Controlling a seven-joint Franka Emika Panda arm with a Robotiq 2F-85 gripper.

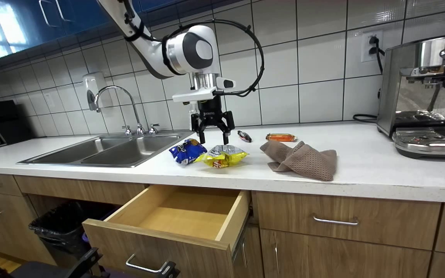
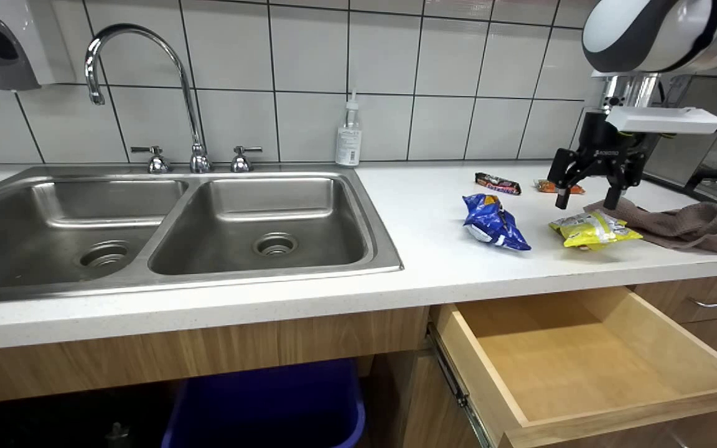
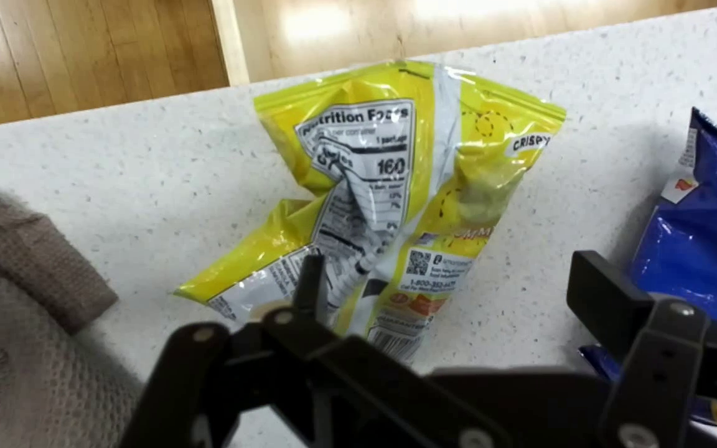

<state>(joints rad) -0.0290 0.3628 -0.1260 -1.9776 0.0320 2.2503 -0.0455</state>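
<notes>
There hangs the pincer (image 1: 214, 141), 2 jaws wide apart, empty! By it the yellow bag (image 3: 389, 193), on the worktop (image 1: 369, 170) right of the blue bag (image 1: 187, 151), looks light, slippery, crushable; its creased middle should suit gentle pinching.

Wide-set fingers (image 3: 607, 302) above a crumpled yellow bag (image 3: 383, 193)

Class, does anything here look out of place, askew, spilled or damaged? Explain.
The pale wooden drawer juts open below the white speckled countertop, perhaps easy to bump. The brown textured cloth lies bunched rather than folded, and the yellow plastic snack bag looks creased; no tear or spill shows.
</notes>
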